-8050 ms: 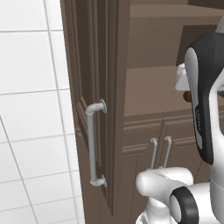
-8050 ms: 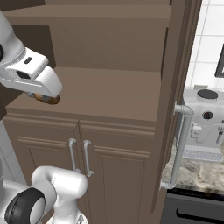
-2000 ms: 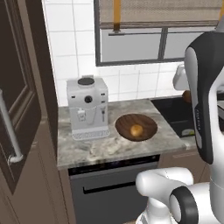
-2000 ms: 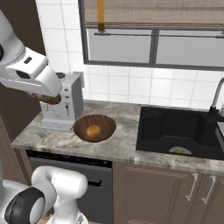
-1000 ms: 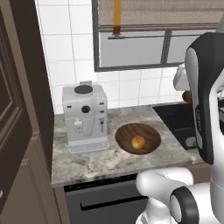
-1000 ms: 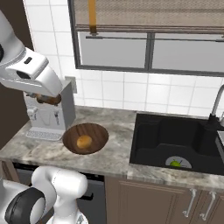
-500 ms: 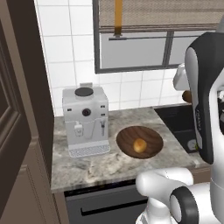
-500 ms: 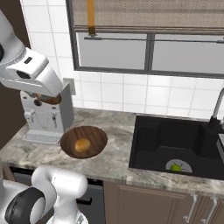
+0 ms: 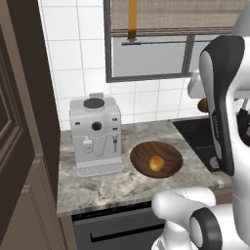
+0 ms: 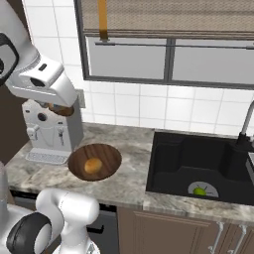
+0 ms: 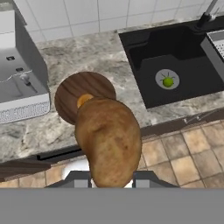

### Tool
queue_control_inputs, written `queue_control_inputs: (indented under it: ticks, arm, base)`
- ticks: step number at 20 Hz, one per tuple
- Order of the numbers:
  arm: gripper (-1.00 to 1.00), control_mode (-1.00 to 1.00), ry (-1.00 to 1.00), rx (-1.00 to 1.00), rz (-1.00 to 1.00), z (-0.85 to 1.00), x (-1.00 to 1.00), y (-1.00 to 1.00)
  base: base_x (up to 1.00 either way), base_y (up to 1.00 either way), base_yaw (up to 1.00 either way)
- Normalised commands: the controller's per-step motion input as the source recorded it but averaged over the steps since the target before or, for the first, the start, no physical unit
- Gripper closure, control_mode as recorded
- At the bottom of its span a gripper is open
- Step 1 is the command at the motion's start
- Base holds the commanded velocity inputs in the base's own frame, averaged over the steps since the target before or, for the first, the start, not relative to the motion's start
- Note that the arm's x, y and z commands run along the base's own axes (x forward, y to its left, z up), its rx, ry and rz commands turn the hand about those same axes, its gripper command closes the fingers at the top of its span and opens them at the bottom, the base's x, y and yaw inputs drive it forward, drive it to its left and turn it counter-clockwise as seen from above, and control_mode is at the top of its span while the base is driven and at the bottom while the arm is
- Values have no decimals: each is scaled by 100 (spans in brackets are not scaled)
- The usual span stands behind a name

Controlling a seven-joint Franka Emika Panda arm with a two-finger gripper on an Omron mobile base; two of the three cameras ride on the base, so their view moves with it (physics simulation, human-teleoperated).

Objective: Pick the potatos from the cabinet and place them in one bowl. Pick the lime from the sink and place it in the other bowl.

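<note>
Right base view: marble counter (image 10: 130, 173), black sink (image 10: 208, 163), white tiled wall (image 10: 149, 106).

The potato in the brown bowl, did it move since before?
No. The potato sits in the same spot in the wooden bowl, beside the coffee machine. The whole picture shifted because the base drove, not the potato.

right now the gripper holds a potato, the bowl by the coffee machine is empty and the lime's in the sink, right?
Not quite: the bowl is not empty; a potato already lies in it, as the left base view shows. The gripper does hold a second potato, and the lime is in the sink.
</note>
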Motion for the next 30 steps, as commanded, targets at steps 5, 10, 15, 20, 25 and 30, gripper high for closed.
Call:
queue_control_inputs:
  ticks: [5, 10, 15, 20, 25, 30]
  arm:
    - [100, -100, 0, 3, 0, -23, 34, 0]
    - [100, -100, 0, 1, 0, -32, 28, 0]
    - [100, -100, 0, 0, 0, -40, 30, 0]
    - [100, -100, 0, 0, 0, -40, 30, 0]
    - [100, -100, 2, 1, 0, -35, 26, 0]
    - [100, -100, 6, 0, 0, -31, 28, 0]
  base:
    - [0, 0, 0]
    - [0, 0, 0]
    - [0, 0, 0]
    - [0, 0, 0]
    - [0, 0, 0]
    - [0, 0, 0]
